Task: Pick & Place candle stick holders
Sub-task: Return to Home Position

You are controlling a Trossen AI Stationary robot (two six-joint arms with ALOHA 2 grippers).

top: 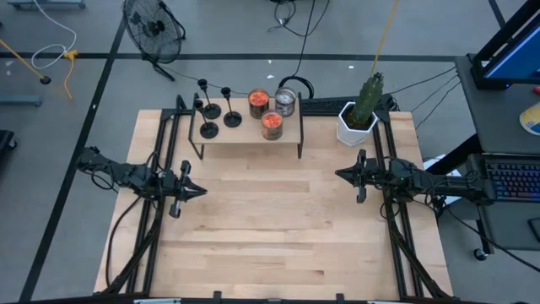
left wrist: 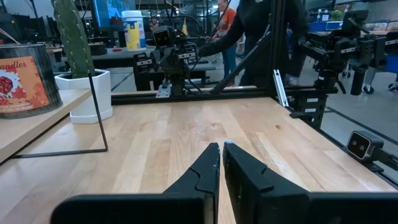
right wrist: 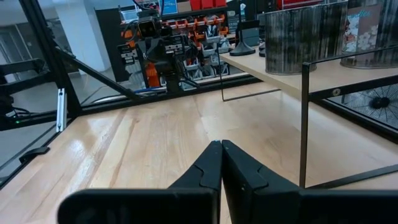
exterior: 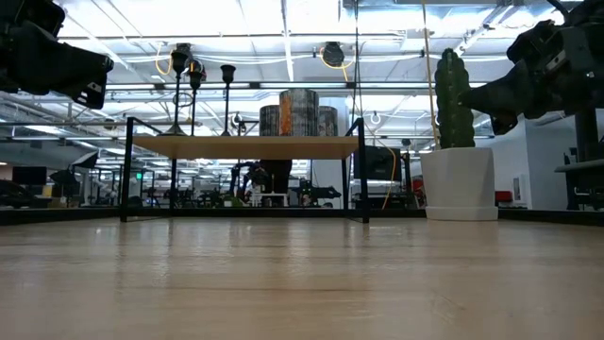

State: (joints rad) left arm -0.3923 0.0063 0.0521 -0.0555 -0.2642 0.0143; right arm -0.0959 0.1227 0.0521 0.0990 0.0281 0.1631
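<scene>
Looks basically done: all three holders stand on the shelf, at its left end, with the jars just beside them. Left gripper and right gripper hang at opposite sides of the worktop, fingers pressed together, holding nothing. Loads of open room between them. Only the shelf legs and the cactus pot crowd the far edge.

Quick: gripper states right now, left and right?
Left gripper: closed, holding nothing.
Right gripper: closed, holding nothing.
</scene>
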